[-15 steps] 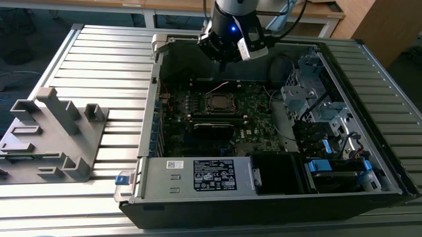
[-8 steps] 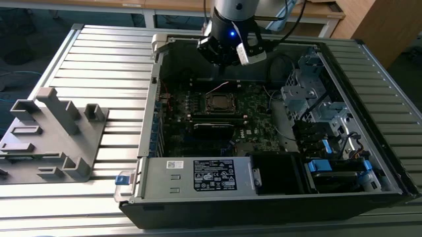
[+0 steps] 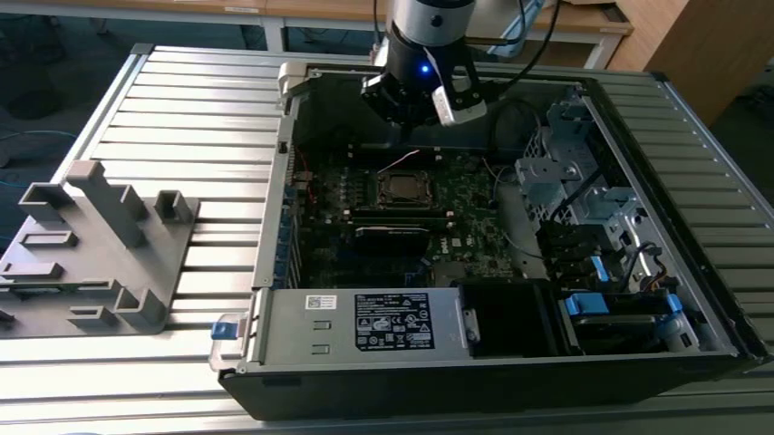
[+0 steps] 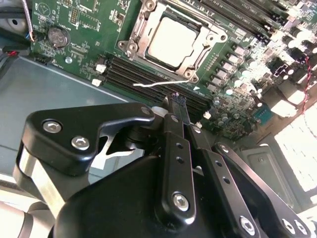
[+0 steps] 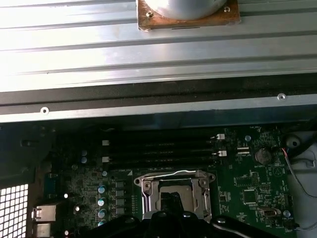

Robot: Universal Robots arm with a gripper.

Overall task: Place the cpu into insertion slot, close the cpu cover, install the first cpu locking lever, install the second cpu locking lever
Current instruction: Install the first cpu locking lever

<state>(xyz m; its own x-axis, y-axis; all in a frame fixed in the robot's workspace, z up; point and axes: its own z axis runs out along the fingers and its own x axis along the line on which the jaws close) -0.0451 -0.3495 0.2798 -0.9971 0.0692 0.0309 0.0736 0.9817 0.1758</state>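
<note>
Inside the case (image 3: 484,390), the cpu (image 4: 173,37) lies flat, face up; end effector (image 4: 177,100) closed.

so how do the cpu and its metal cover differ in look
The cpu is a solid pale plate; the cover is an open silver frame. The cpu shows through the window; the cover rings it. Both are square, metallic and lie flat.

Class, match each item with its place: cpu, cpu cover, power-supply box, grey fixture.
Items:
1 cpu
2 cpu cover
3 power-supply box
4 grey fixture

Places:
a on the slatted table, outside the case
b framing the cpu
c in the insertion slot
d inside the case, labelled

Pairs: 1-c, 2-b, 3-d, 4-a
</note>
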